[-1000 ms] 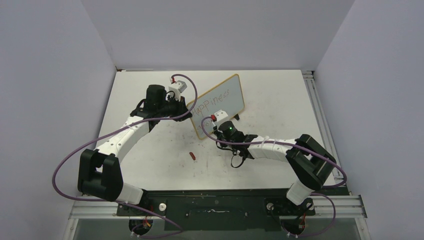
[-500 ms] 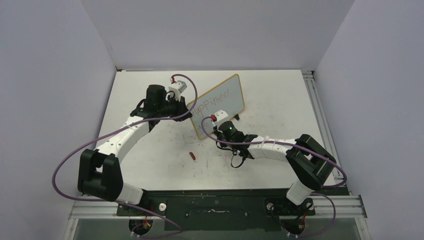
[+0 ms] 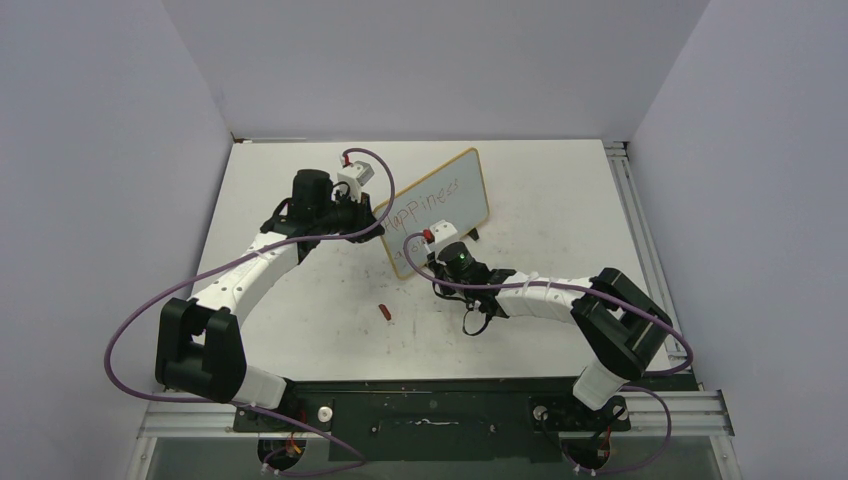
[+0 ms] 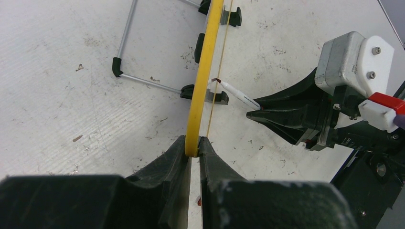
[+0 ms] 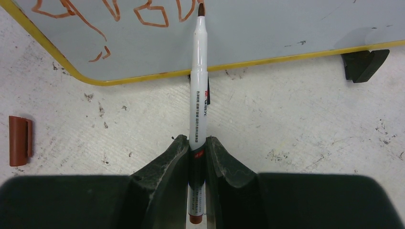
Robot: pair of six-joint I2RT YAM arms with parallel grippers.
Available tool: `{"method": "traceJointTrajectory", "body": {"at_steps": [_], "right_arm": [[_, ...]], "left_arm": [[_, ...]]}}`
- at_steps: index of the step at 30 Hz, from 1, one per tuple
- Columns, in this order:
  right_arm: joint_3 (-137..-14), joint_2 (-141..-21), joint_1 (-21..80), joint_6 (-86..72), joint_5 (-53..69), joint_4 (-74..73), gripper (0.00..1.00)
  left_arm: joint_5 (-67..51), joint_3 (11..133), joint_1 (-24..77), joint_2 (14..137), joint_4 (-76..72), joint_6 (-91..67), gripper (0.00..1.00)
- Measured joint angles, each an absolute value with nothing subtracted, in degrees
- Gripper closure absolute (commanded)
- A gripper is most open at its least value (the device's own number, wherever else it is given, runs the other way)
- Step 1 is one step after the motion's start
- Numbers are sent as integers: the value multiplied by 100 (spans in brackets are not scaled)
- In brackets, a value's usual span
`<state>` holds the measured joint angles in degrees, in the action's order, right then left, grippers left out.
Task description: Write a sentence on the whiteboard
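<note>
The whiteboard (image 3: 462,178), yellow-framed, stands tilted at mid-table. Red lettering of the sentence (image 3: 428,201) runs across its upper part; the lower line is partly hidden behind my right arm. My left gripper (image 3: 379,224) is shut on the board's left corner, its jaws pinching the yellow frame (image 4: 202,81) at the left gripper (image 4: 192,143). My right gripper (image 5: 197,143) is shut on a white marker (image 5: 199,71). Its red tip touches the whiteboard (image 5: 267,28) by the red strokes of the sentence (image 5: 150,12). The marker (image 4: 237,95) also shows in the left wrist view.
A red marker cap (image 3: 386,312) lies on the table in front of the board, the same cap (image 5: 19,140) left of my right gripper. The board's wire stand (image 4: 125,43) and black feet (image 5: 365,62) rest on the scuffed tabletop.
Almost nothing: the right wrist has shifted very slightly at the board, and the left arm has not moved.
</note>
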<state>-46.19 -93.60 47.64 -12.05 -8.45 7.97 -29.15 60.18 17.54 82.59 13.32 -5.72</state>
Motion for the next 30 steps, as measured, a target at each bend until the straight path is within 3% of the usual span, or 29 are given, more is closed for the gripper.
{"method": "traceJointTrajectory", "body": {"at_steps": [30], "right_arm": [[-4591,-9430,4748,-1310,-808,738,95]], "left_arm": [[-2915,6018,1754,8259,1332,-572,100]]}}
